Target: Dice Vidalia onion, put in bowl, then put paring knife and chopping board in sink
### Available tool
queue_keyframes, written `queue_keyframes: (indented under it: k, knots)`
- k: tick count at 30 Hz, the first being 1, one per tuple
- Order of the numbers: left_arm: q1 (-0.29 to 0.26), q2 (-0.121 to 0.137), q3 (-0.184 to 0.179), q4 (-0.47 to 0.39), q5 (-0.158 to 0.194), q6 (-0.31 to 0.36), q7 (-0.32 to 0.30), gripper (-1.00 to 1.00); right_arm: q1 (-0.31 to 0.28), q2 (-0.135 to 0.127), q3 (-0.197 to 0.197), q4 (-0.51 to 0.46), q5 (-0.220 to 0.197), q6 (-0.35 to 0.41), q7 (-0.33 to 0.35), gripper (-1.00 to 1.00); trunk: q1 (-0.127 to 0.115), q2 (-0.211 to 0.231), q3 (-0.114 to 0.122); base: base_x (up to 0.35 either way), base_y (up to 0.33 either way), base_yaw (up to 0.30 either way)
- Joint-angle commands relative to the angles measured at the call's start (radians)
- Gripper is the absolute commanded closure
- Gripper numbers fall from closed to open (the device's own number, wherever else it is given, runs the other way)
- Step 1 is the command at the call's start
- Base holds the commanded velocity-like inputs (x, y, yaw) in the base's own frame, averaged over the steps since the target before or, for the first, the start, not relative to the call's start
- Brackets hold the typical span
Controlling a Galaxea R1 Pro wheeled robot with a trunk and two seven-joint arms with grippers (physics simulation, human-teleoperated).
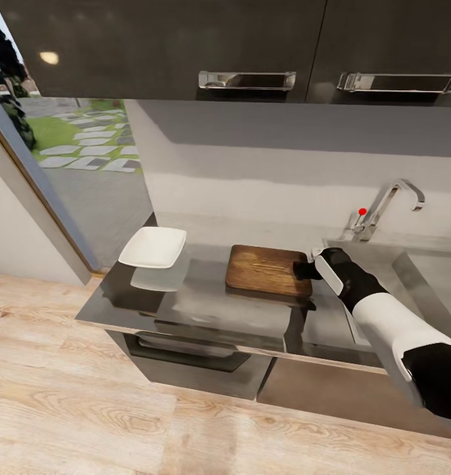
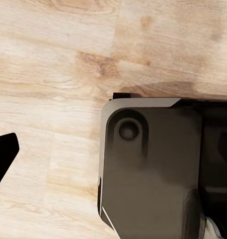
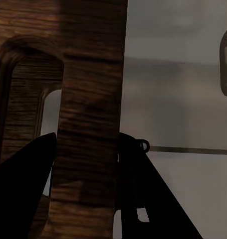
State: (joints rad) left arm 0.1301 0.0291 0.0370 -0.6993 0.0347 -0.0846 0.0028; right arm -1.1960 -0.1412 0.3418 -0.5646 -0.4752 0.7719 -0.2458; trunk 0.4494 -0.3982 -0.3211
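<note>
The right gripper [image 1: 309, 270] pinches the board [image 1: 265, 269] at its right, slotted end. Lift it level, then carry it right into the sink [image 1: 431, 280], clear of the tap [image 1: 390, 204]. The left gripper's state can't be told.

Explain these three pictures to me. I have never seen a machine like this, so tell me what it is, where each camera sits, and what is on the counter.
This is a simulated two-armed robot in a kitchen. The wide picture comes from a camera on its head, looking down over the grey countertop. On it lie a white bowl and a brown chopping board, with the sink and its tap to the right. The white and black arm is the robot's right one; its right gripper sits at the board's end. The right wrist camera looks along that gripper's dark fingers, which stand on either side of the board's handle strip, apparently gripping it. The left wrist camera points down at the wooden floor and part of the robot's dark body.
</note>
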Motion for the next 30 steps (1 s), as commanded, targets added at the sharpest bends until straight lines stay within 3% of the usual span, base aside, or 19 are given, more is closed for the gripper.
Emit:
queue_keyframes:
  k: [1,11,19,30]
  knots:
    - [0.000,0.000,0.000,-0.001,0.004,-0.001,0.000,-1.00,-0.001,-0.001,0.008,-0.001,-0.011,0.003,-0.009,1.00,0.001,-0.002,-0.002,0.000,0.000,0.000]
    - [0.000,0.000,0.000,-0.001,0.004,-0.001,0.000,-1.00,-0.001,-0.002,0.005,-0.001,-0.011,0.003,-0.012,1.00,0.001,-0.002,-0.002,0.000,0.000,0.000]
    - [0.001,0.000,0.000,-0.002,0.004,-0.001,0.000,-1.00,-0.001,-0.001,-0.072,0.034,-0.010,0.002,-0.014,1.00,0.001,-0.002,-0.002,0.000,0.000,0.000]
    - [0.000,0.000,0.000,-0.002,0.004,-0.001,0.000,-1.00,-0.001,0.002,-0.084,0.038,-0.008,0.002,-0.016,1.00,0.001,-0.002,-0.002,0.000,0.000,0.000]
